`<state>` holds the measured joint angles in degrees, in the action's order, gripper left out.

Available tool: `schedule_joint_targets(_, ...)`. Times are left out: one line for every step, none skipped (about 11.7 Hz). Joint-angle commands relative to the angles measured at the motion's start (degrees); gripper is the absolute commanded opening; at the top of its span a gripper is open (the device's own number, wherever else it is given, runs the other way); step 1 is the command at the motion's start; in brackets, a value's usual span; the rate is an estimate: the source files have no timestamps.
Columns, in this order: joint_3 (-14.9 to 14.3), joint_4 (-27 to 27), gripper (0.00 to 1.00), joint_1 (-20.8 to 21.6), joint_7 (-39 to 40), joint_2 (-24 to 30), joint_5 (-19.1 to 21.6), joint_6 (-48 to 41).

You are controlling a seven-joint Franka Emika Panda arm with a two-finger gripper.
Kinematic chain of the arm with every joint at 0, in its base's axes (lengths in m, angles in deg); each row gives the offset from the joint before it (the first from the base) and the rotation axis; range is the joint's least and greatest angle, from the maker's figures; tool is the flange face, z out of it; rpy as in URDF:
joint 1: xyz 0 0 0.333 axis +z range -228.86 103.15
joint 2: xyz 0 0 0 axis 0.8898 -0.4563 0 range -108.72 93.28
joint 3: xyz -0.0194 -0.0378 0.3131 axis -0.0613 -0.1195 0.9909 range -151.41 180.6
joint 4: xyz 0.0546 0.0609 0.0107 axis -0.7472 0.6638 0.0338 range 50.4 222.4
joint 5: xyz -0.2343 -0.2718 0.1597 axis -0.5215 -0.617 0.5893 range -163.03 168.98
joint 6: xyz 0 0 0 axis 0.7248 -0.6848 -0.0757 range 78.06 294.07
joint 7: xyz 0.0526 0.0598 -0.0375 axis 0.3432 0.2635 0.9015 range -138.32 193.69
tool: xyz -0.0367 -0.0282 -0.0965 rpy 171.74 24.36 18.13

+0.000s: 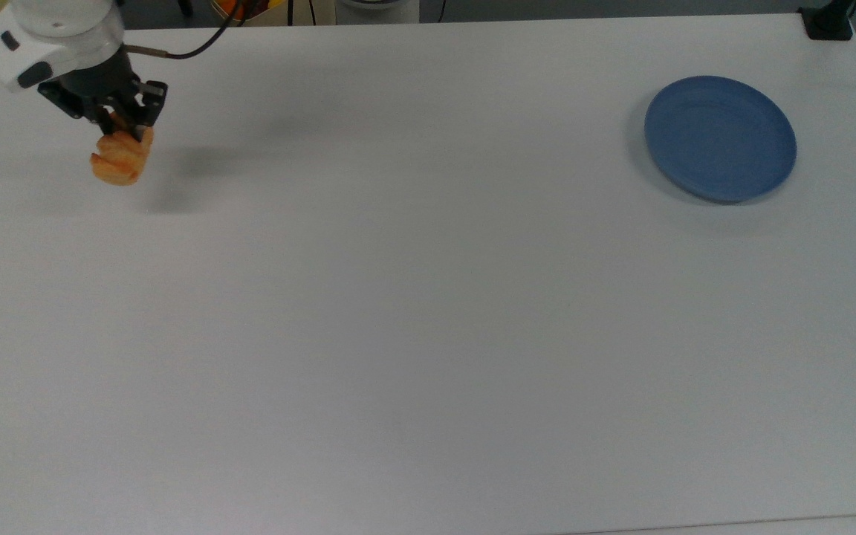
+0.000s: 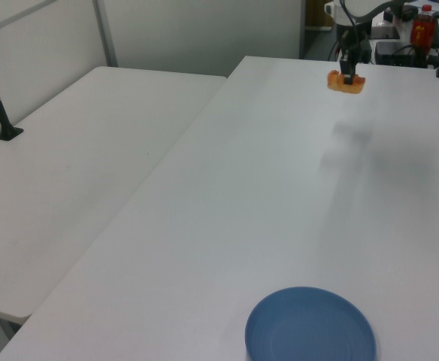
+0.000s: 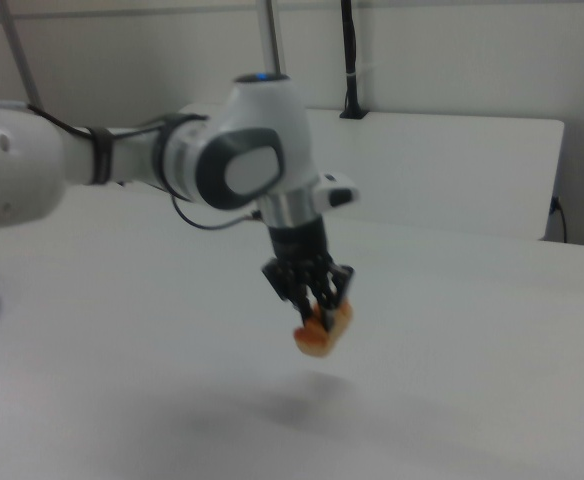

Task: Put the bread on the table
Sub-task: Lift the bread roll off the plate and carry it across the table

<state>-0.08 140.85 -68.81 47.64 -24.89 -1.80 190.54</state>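
Grip: your gripper (image 1: 125,128) pinches the bread (image 1: 120,160), upper left of the top view.
Gap: bread hangs above the table (image 1: 428,312); you move mostly sideways.

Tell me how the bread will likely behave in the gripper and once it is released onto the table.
The bread hangs level from the gripper without sagging, so it is probably fairly stiff and light. Its ridged, flaky-looking crust may crumble or dent under a hard pinch. Being oblong, it might rock or roll a little when let go above the table, where its shadow shows a gap.
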Motion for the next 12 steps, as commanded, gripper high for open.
schedule_joint_targets(-1.58,1.26,0.33,-5.28,6.49,-4.17,0.64,7.32)
schedule_joint_targets(-2.28,1.96,0.33,-6.69,7.98,-5.05,0.73,10.13)
schedule_joint_targets(-2.55,2.75,0.33,-8.62,9.48,-5.76,0.82,12.77)
schedule_joint_targets(-2.55,3.1,0.34,-10.12,11.41,-6.55,1.08,14.28)
schedule_joint_targets(-2.55,3.11,0.34,-11.0,12.73,-7.6,1.34,15.08)
schedule_joint_targets(-2.55,3.02,0.34,-11.44,12.92,-8.39,3.0,16.82)
schedule_joint_targets(-2.64,3.11,0.34,-11.54,13.7,-8.57,4.67,17.89)
schedule_joint_targets(-2.73,3.02,0.34,-11.62,14.75,-8.92,5.56,17.98)
schedule_joint_targets(-2.9,2.85,0.35,-11.62,14.94,-9.45,5.65,18.16)
schedule_joint_targets(-3.08,2.76,0.36,-11.71,15.2,-10.15,5.65,18.16)
schedule_joint_targets(-3.16,2.76,0.36,-11.71,15.73,-10.42,5.65,18.25)
schedule_joint_targets(-3.43,2.84,0.37,-11.71,16.43,-10.51,5.65,19.03)
